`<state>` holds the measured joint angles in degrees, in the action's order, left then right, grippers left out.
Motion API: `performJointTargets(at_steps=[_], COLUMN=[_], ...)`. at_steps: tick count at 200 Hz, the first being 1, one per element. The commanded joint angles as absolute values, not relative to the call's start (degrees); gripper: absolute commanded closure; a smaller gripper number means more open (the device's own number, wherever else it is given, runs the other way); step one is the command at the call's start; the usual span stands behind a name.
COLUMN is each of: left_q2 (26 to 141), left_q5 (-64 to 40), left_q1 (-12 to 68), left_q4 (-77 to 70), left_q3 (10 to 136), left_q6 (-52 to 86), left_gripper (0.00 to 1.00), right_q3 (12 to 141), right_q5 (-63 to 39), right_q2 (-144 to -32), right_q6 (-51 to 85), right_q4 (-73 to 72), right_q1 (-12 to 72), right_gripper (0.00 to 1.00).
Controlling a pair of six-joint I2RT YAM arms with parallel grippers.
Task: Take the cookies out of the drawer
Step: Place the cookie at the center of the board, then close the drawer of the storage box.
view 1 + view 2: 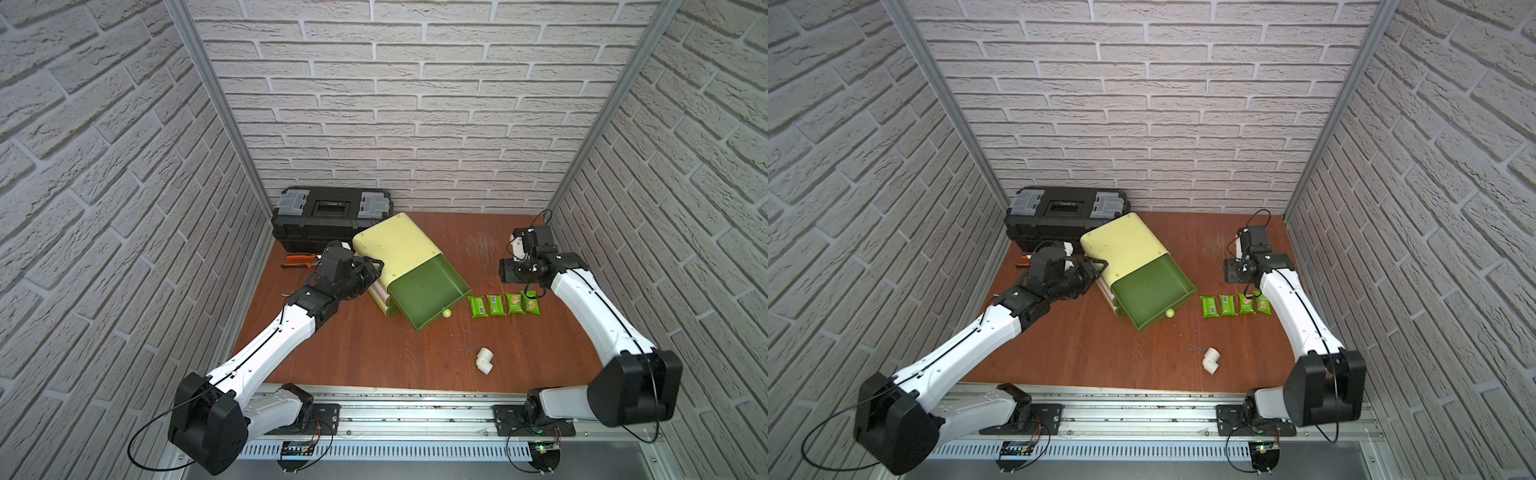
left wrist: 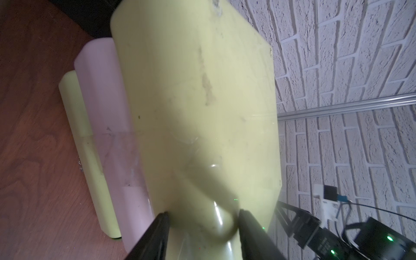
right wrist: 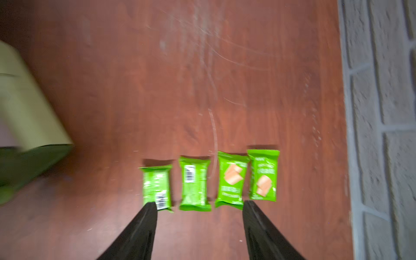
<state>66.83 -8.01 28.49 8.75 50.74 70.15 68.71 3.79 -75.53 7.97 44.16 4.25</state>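
With 12 o'clock at the back wall, 4 cookies (image 1: 496,304) (image 1: 1228,305) (image 3: 195,183) lie flat on the brown worktop (image 1: 374,353), out of the drawer (image 1: 428,291) (image 1: 1152,286) and just at its 3 o'clock side, not touching it. Each is a small bright green pillow-shaped packet with crimped ends. In the right wrist view, the 2 nearer the drawer show white barcode patches. The 2 nearer the side wall show an orange-brown biscuit picture. They form a neat row running from 9 to 3 o'clock, close side by side, and each packet's long axis runs roughly from 12 to 6 o'clock, across the row. The dark green drawer stands pulled out of the pale yellow cabinet (image 1: 397,245) toward about 4 o'clock. The left hand (image 2: 203,212) (image 1: 376,266) is clamped on the cabinet's rounded edge at its 9 o'clock side, a finger pressed on either face. The right hand (image 3: 200,203) hangs over the row with its fingers wide apart and nothing between them. A white pipe elbow (image 1: 484,360) lies at 6 o'clock of the cookies, well apart, and a black toolbox (image 1: 332,212) sits at the cabinet's 11 o'clock.
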Motion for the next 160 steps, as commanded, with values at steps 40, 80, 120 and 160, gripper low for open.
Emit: performJointTargets(at_steps=[40, 80, 120, 160], left_q2=[67.2, 67.3, 66.9, 66.1], left_q5=[-8.0, -8.0, -7.8, -7.3], left_q1=[28.1, 28.1, 28.0, 28.1], left_q4=[10.4, 10.4, 11.2, 11.3], left_q3=[51.0, 51.1, 51.1, 50.7], left_q6=[69.0, 69.0, 68.7, 68.7], left_gripper=[0.46, 0.46, 0.46, 0.46], right_q3=[67.8, 66.7, 65.0, 58.3], right_q5=[0.4, 2.5, 5.6, 0.4], right_q2=[-63.8, -58.9, -52.8, -48.2], right_q6=[15.4, 18.0, 15.1, 8.1], right_q4=[51.4, 57.3, 58.5, 53.3], right_q1=[14.5, 25.2, 33.3, 39.5], right_gripper=[0.36, 0.37, 0.39, 0.42])
